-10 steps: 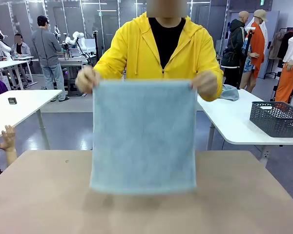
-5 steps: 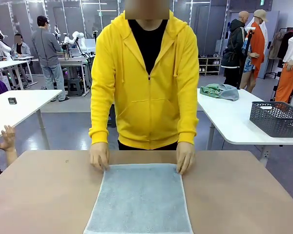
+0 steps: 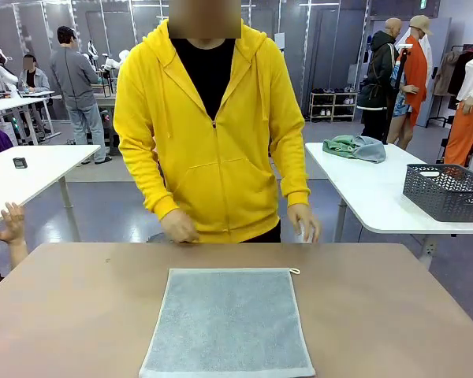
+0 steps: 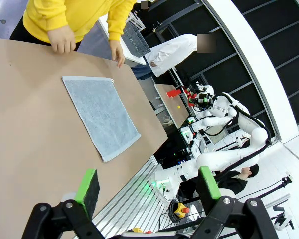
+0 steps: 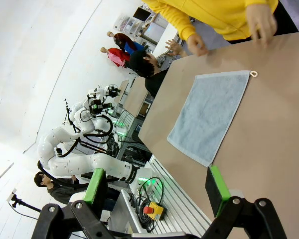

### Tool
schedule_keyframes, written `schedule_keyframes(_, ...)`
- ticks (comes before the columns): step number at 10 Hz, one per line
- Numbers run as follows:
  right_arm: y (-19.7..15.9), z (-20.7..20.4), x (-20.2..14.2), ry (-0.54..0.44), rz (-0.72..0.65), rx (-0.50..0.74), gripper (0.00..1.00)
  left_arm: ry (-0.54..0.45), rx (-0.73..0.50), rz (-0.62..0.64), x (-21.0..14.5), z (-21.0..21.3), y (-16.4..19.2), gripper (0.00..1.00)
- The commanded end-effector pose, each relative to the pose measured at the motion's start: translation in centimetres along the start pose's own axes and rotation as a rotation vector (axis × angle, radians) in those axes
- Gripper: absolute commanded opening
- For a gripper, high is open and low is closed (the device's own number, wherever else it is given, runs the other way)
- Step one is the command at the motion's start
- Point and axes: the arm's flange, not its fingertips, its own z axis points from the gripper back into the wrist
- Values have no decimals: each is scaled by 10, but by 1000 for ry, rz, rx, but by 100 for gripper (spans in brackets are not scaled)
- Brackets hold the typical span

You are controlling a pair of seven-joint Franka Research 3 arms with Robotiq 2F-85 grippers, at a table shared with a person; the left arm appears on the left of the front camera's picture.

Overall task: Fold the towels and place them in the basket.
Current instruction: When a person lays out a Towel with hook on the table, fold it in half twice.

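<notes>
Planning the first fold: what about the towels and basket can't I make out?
Basket: front view, right end cut off by the frame; mesh wall hides its contents.
Cloth heap on the white table: front view, too small to count towels.
Person's hand: front view, blurred.

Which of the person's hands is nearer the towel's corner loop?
Their left hand: it is at the far edge of the table, just beyond the corner loop of the towel. Their right hand is at the same edge, beyond the towel's other far corner.
</notes>
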Motion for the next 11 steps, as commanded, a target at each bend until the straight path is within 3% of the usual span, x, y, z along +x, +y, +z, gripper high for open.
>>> schedule_keyframes(1,1,1,1,-6,7,12,100,-16,-24,-19,2,0,1,100)
schedule_keyframes(5,0,0,0,0,0,0,100,0,0,0,0,0,0,100)
schedule_keyframes(6,25,-6,3,67,123,-15,100,48,136,-65,7,-5,-22,100)
schedule_keyframes(8,80,-34,7,246,367,-116,100,162,248,-242,23,-20,-74,100)
schedule_keyframes(11,137,-105,5,565,706,-278,100,438,480,-529,43,-74,-139,100)
